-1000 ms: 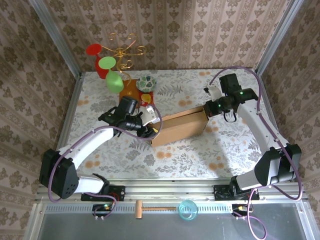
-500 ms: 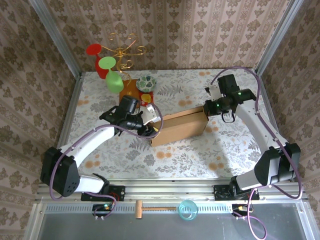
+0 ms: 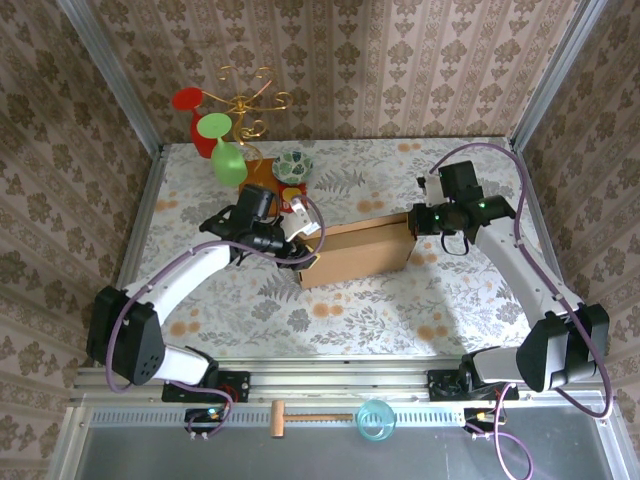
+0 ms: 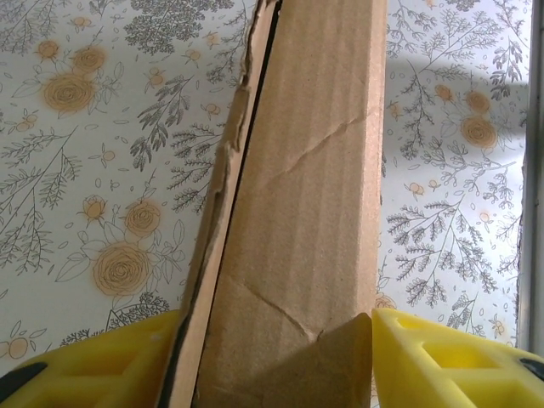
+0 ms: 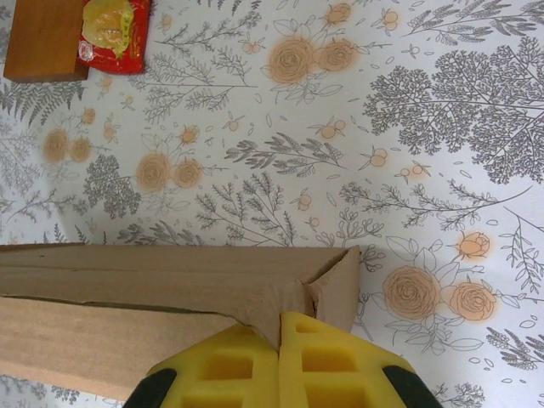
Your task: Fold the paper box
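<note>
Paper box (image 3: 357,255) sits mid-desk (image 3: 400,310), lying crosswise between the two arms. Left claw (image 4: 274,319) clamps its left end; the wall seam gapes there. Right claw (image 5: 280,331) is closed, tips against the right end flap. Advice: left anchors firmly, right pushes the flap square along its crease, slowly, or the box skids. Count: one box, two claws, one wooden board (image 5: 44,38), one red packet (image 5: 115,34).

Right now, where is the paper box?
In the top view the paper box lies at the middle of the floral table, its left end in the left claw and its right end at the right claw.
</note>
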Motion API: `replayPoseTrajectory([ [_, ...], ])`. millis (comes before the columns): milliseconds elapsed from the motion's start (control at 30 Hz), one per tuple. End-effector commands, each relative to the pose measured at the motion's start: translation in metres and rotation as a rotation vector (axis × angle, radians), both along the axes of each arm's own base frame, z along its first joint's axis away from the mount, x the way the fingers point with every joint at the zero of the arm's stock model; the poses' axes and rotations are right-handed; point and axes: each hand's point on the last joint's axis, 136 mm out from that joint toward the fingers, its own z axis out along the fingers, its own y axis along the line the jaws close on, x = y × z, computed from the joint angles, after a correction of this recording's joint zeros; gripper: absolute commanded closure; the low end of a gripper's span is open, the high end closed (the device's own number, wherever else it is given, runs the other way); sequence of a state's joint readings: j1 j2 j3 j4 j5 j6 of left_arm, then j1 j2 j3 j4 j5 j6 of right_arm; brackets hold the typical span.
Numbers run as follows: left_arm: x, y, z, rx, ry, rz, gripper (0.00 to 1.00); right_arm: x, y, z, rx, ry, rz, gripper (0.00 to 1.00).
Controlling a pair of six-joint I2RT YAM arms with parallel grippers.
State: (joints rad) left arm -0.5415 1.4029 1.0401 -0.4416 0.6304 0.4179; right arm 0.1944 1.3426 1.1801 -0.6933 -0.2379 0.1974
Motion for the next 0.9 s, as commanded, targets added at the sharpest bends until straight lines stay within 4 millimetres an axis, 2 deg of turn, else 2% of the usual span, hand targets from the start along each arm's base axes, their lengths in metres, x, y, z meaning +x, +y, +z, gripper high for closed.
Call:
replayPoseTrajectory([
  [0, 0.02, 0.004, 0.008, -0.003, -0.002, 0.082, 0.45, -0.015, -0.004, -0.017, -0.006, 0.059, -0.046, 1.0],
  [300, 0.027, 0.006, 0.012, -0.017, 0.008, 0.124, 0.42, -0.024, -0.011, -0.03, -0.028, -0.057, -0.048, 1.0],
  [533, 0.038, 0.01, 0.048, -0.153, 0.01, 0.225, 0.33, -0.026, -0.014, -0.034, -0.065, -0.059, -0.058, 1.0],
  [667, 0.036, 0.013, 0.065, -0.223, 0.036, 0.267, 0.3, -0.019, -0.013, -0.03, -0.078, -0.066, -0.064, 1.0],
  [867, 0.032, 0.02, 0.064, -0.199, 0.044, 0.306, 0.29, -0.01, -0.006, -0.028, -0.088, -0.061, -0.062, 1.0],
])
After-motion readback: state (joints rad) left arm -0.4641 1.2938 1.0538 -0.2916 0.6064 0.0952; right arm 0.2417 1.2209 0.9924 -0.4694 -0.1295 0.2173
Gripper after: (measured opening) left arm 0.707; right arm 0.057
